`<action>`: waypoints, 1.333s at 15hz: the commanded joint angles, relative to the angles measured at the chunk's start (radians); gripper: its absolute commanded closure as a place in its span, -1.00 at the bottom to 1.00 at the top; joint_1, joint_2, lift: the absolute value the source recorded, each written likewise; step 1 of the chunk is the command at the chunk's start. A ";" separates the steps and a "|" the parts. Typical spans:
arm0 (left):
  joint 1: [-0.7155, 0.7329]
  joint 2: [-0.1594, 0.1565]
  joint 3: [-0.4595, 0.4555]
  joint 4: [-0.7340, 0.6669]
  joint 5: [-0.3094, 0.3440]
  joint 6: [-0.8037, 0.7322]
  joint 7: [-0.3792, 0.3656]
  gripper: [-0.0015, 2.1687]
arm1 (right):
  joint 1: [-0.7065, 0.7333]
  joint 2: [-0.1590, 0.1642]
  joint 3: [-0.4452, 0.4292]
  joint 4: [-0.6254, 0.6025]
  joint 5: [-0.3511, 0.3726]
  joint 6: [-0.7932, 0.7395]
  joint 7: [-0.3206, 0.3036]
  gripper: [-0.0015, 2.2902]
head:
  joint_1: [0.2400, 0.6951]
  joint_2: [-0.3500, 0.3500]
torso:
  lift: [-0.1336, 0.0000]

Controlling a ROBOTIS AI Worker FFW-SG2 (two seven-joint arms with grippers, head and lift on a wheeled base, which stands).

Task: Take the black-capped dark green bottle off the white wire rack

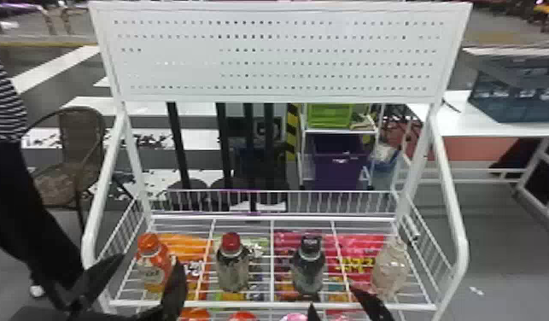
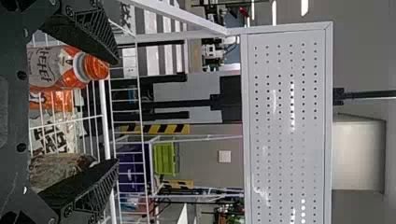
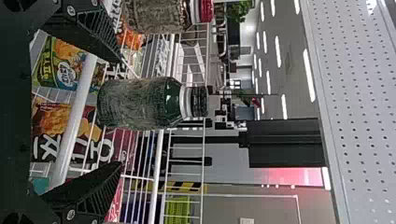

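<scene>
Jaws of the left gripper (image 1: 150,260) are spread wide at the near left of the white wire rack (image 1: 260,304), with nothing between their tips. Just beyond them, lined up with their gap, stands the orange-capped bottle (image 1: 153,267). The red-capped bottle (image 1: 232,269) is upright on the rack to the right of those jaws. Farther right comes the dark green bottle (image 1: 308,273), black cap uppermost, standing on the rack in front of the right gripper (image 1: 332,296); in the right wrist view it lies across the space between that gripper's jaws, which stand well apart and grip nothing. Rightmost, beyond the right jaws' outer side, is the clear bottle (image 1: 389,269). Colourful packets (image 1: 190,247) lie beneath the bottles, and a perforated white board (image 1: 179,55) rises beyond both sets of jaws.
</scene>
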 commanded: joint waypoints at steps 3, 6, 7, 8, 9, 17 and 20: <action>0.008 0.004 0.002 -0.004 0.000 0.010 -0.006 -0.87 | -0.120 0.034 0.028 0.128 0.022 0.018 -0.023 -0.89 | 0.14 0.00 | 1.00; 0.022 0.005 0.015 -0.004 0.000 0.010 -0.011 -0.87 | -0.185 0.055 0.032 0.194 0.031 0.024 -0.032 -0.88 | 0.14 0.00 | 1.00; 0.028 0.007 0.022 -0.005 0.000 0.010 -0.017 -0.87 | -0.212 0.058 0.032 0.216 0.031 0.027 -0.032 -0.88 | 0.14 0.00 | 1.00; 0.031 0.007 0.023 -0.007 0.000 0.007 -0.019 -0.87 | -0.236 0.064 0.032 0.239 0.030 0.030 -0.030 -0.88 | 0.14 0.00 | 1.00; 0.036 0.007 0.026 -0.007 0.000 0.007 -0.019 -0.87 | -0.259 0.067 0.034 0.259 0.030 0.033 -0.029 -0.88 | 0.14 0.00 | 1.00; 0.037 0.004 0.028 0.010 0.000 -0.015 -0.020 -0.87 | -0.259 0.067 0.031 0.201 0.007 0.122 -0.024 0.22 | 0.14 0.00 | 1.00; 0.033 0.002 0.022 0.012 0.000 -0.015 -0.020 -0.87 | -0.158 0.058 0.031 -0.034 -0.022 0.260 -0.037 0.22 | 0.14 0.00 | 1.00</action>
